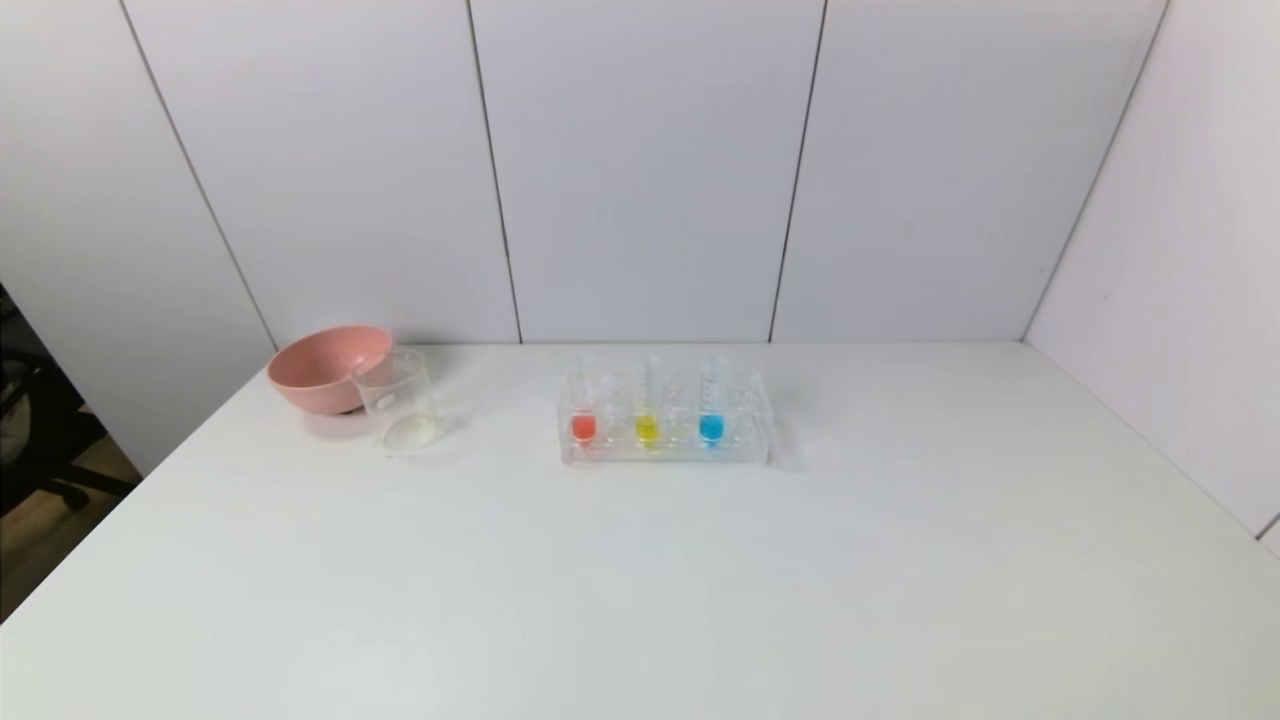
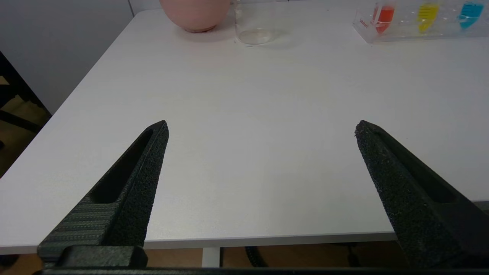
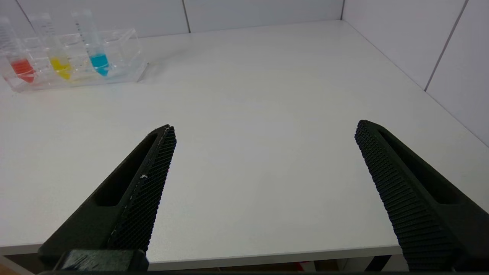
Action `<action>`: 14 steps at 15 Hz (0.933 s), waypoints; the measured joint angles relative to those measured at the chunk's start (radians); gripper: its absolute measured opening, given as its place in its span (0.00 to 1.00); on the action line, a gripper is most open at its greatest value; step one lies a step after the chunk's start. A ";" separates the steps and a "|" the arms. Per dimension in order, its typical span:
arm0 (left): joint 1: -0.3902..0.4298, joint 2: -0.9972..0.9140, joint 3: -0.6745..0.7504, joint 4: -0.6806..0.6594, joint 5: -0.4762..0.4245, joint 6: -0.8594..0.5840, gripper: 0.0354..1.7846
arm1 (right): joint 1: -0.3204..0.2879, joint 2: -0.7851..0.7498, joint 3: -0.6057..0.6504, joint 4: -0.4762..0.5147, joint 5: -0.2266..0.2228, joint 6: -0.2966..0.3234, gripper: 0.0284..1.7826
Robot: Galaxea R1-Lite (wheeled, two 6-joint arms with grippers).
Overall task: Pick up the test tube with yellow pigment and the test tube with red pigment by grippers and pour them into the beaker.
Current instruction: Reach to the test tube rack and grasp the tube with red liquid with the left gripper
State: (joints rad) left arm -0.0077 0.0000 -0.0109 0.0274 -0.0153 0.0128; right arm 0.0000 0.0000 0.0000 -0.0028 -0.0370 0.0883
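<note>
The test tube with red pigment [image 1: 583, 425] and the test tube with yellow pigment [image 1: 647, 428] stand upright in a clear tube rack [image 1: 665, 452] at the table's middle back. Both also show in the left wrist view, red [image 2: 385, 15] and yellow [image 2: 427, 13], and in the right wrist view, red [image 3: 23, 68] and yellow [image 3: 60, 65]. The clear beaker [image 1: 398, 400] stands left of the rack, also seen in the left wrist view [image 2: 255, 23]. My left gripper [image 2: 261, 128] and right gripper [image 3: 265, 128] are open and empty by the table's front edge, out of the head view.
A pink bowl [image 1: 325, 368] sits just behind the beaker at the back left. A blue-liquid tube [image 1: 711, 426] stands in the rack right of the yellow one. White wall panels close the back and right side. The table's left edge drops to the floor.
</note>
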 joint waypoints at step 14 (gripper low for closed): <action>0.000 0.000 0.011 -0.025 0.006 0.005 0.96 | 0.000 0.000 0.000 0.000 0.000 0.000 0.96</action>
State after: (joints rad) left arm -0.0077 0.0000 0.0000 0.0023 -0.0091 0.0177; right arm 0.0000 0.0000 0.0000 -0.0028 -0.0368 0.0885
